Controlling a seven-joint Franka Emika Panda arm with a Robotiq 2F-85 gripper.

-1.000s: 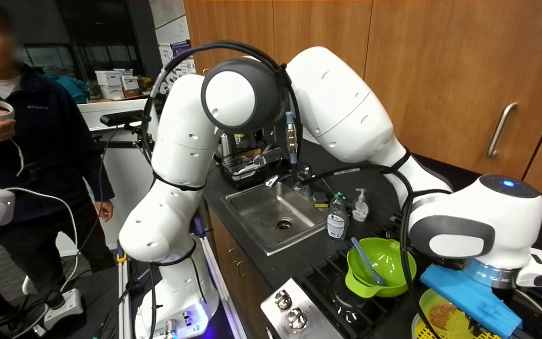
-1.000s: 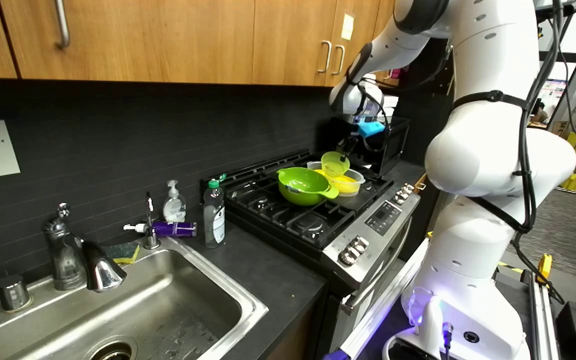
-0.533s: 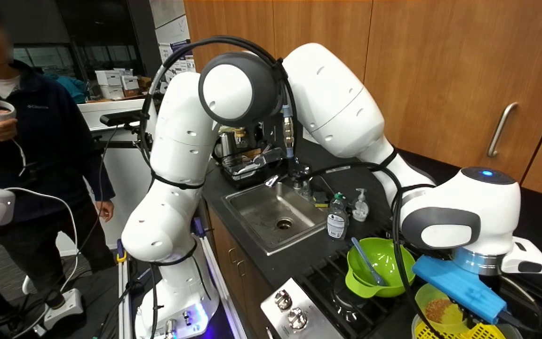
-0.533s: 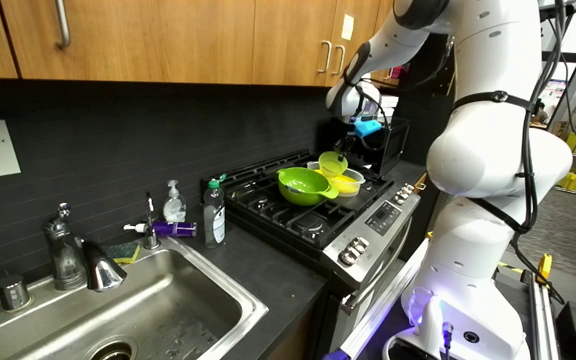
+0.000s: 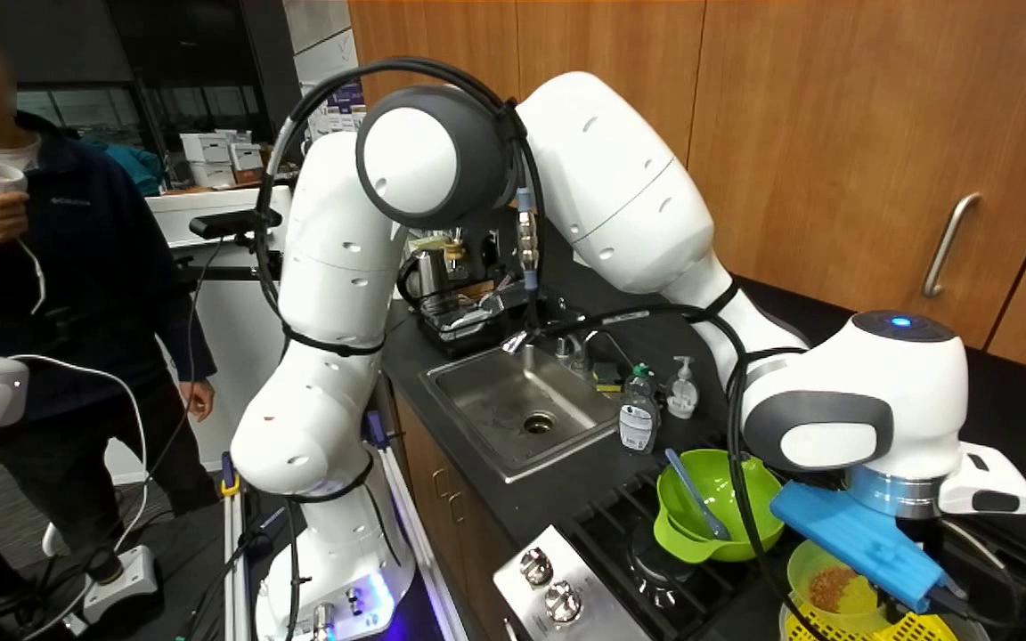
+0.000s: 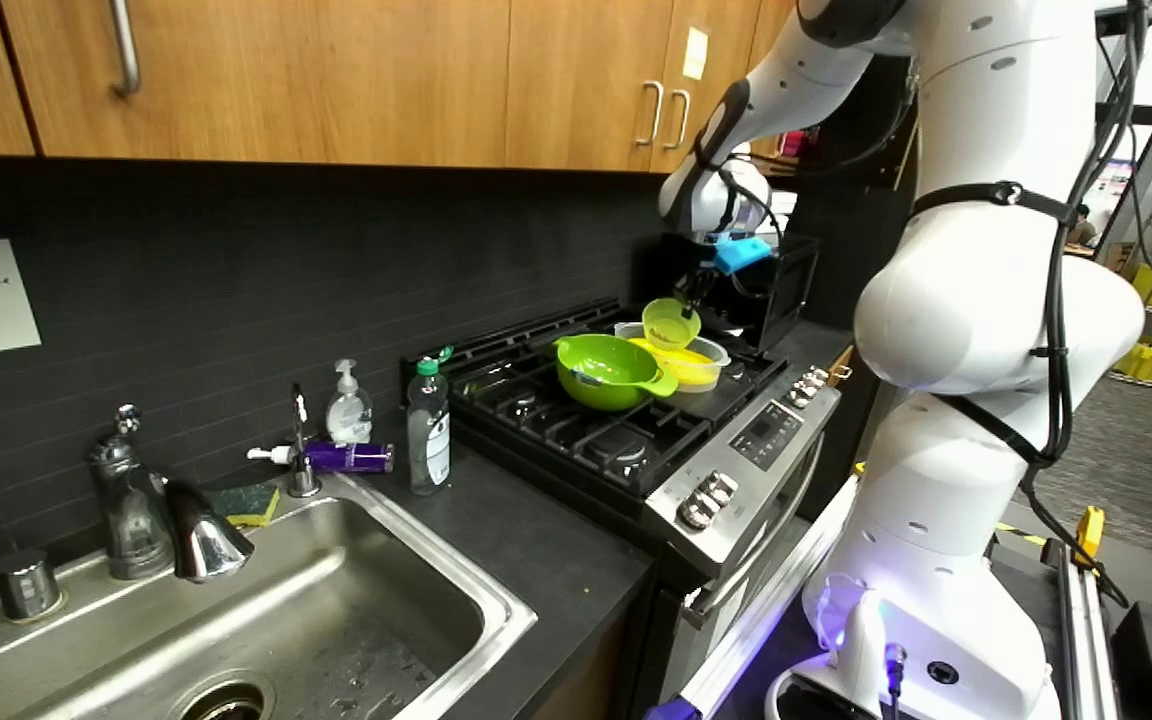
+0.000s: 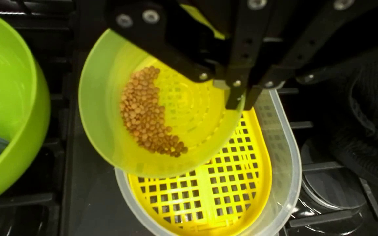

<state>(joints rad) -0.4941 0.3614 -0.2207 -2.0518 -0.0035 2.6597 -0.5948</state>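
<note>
Two black fingers [image 7: 233,101] pinched tight on a translucent bowl [image 7: 192,124], brown lentils [image 7: 144,114] inside, yellow basket [image 7: 205,196] beneath.

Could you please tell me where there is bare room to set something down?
The front countertop between sink and stove looks free, as do the grates between it and the green bowl. Beyond that it is crowded: the gripper holds the lentil bowl over the yellow strainer.

Small cup [image 7: 97,88], translucent plastic, smooth; latticed basket [image 7: 205,186] and clear tub [image 7: 287,167] also plastic, green bowl [image 7: 41,108] glossy plastic. Tool [image 7: 241,102] smooth and matt, dotted with shiny metal screws [image 7: 151,16]. Sink [image 6: 406,580] of satin steel, worktop [image 6: 526,540] dull and smooth, cupboard doors [image 6: 336,80] of grained wood.
</note>
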